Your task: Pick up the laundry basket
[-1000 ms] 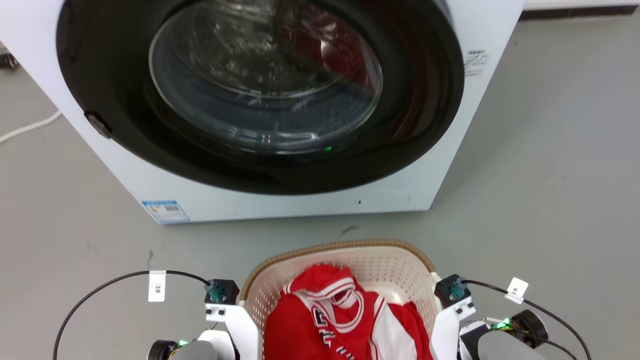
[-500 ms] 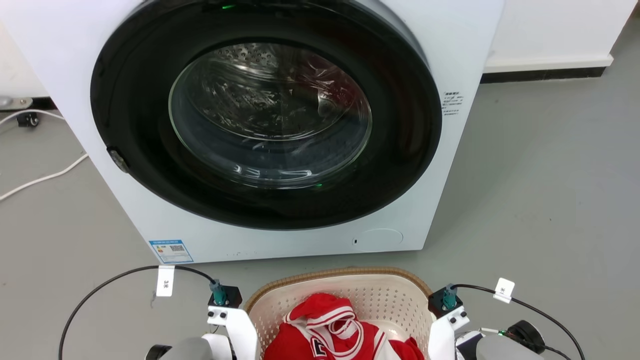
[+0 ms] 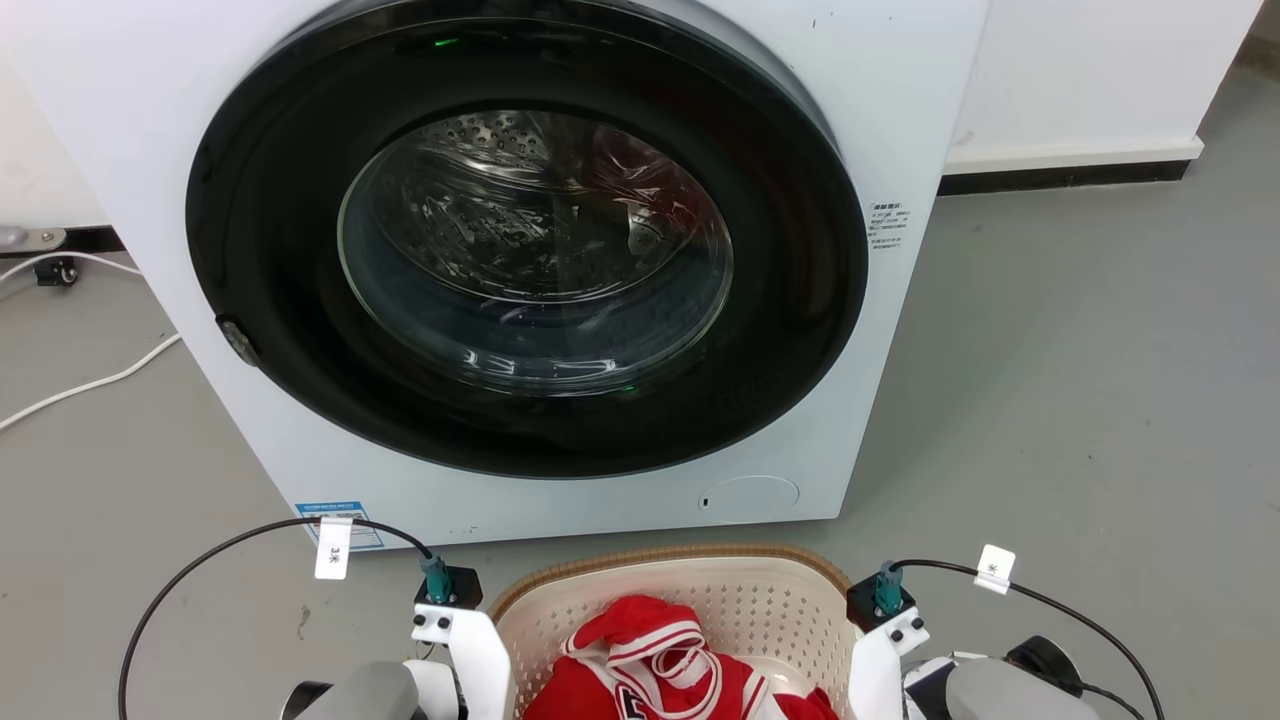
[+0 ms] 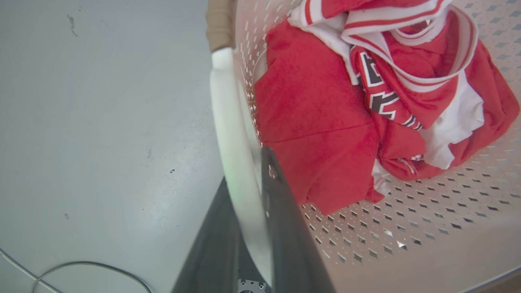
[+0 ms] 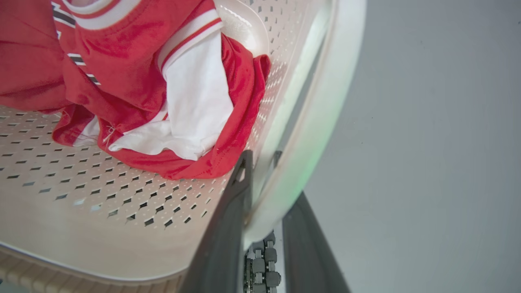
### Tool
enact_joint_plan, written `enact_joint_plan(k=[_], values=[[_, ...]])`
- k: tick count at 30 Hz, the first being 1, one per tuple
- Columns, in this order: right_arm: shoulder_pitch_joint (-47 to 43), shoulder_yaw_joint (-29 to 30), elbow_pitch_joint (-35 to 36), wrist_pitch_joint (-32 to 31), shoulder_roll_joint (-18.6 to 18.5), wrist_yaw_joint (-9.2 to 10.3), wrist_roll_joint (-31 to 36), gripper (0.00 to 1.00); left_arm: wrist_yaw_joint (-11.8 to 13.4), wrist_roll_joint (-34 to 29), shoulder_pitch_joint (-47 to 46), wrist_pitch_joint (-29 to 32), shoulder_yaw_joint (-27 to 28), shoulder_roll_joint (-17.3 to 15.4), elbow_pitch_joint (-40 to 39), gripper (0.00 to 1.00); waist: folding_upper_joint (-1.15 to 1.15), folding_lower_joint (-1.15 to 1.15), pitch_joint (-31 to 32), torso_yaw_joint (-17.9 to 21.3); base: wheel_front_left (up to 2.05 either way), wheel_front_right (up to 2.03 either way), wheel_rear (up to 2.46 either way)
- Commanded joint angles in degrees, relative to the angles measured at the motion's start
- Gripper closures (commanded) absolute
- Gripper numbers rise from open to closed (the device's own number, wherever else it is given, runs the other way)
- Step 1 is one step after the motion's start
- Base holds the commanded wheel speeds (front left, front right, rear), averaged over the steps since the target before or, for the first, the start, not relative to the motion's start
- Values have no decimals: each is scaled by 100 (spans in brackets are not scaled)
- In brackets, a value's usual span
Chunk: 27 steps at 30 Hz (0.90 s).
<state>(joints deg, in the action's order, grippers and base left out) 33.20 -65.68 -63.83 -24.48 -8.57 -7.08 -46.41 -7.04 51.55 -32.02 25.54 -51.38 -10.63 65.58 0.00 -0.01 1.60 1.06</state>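
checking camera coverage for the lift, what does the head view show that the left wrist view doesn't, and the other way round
The head view adds the washing machine with its round glass door, and a white cable lying on the floor.

The left wrist view adds the left gripper, its two dark fingers either side of the laundry basket at its white side handle, plus the perforated near side wall.

Both take in the laundry basket, the red and white jersey inside it and the grey floor.

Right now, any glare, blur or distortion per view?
Head view: sharp; reflections streak the washing machine glass. Left wrist view: wide-angle bend, the laundry basket rim blurred and greenish near the lens. Right wrist view: same blur, green cast; red jersey sharp.
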Motion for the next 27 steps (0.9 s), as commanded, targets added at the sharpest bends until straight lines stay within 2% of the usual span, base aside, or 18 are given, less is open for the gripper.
enact_joint_plan(k=[1,12,27], values=[[65,-107,56,6,78,-74,-43,100,-75,44,-124,-17,-41,88,-73,100,0,1,6,2,0,0,0],[114,-523,-34,47,25,-74,-458,100,-75,333,-122,-3,-299,48,-16,100,0,1,23,22,0,0,0],[144,-741,-56,31,67,-74,-674,100,-75,625,-192,-85,-622,5,22,100,0,1,-4,30,0,0,0]])
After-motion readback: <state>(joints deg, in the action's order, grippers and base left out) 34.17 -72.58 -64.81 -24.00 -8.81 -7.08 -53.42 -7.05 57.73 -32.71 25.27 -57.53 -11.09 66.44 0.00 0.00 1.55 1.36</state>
